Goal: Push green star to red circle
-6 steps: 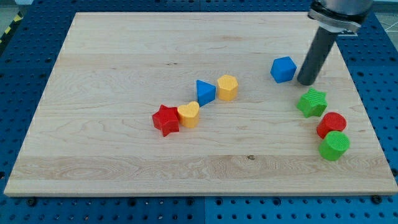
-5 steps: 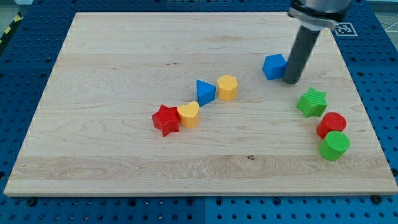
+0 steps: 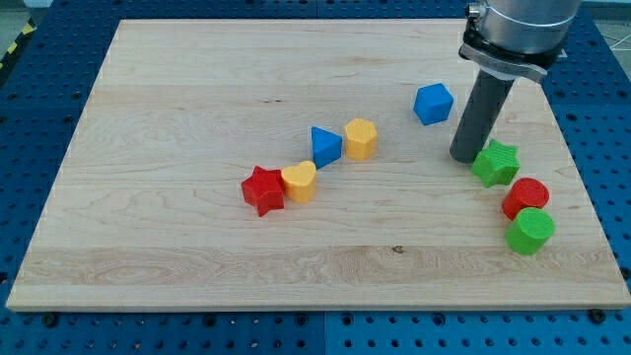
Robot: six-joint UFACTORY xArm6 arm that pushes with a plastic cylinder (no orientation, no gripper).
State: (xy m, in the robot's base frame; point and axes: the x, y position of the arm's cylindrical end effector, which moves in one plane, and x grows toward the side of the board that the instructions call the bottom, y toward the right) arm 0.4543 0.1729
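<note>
The green star (image 3: 497,163) lies near the board's right edge. The red circle (image 3: 526,197) sits just below and to the right of it, a small gap between them. My tip (image 3: 464,157) rests on the board right at the star's upper-left side, touching or nearly touching it. The rod rises from there toward the view's top.
A green circle (image 3: 530,231) touches the red circle from below. A blue cube (image 3: 433,104) lies up and left of my tip. A blue triangle (image 3: 324,146), yellow hexagon (image 3: 361,139), yellow heart (image 3: 299,181) and red star (image 3: 263,190) lie mid-board on the wooden board (image 3: 148,247).
My tip swung left, nudging the blue cube left and up, then came down to the green star's upper-left side. The green star and red circle have not visibly moved.
</note>
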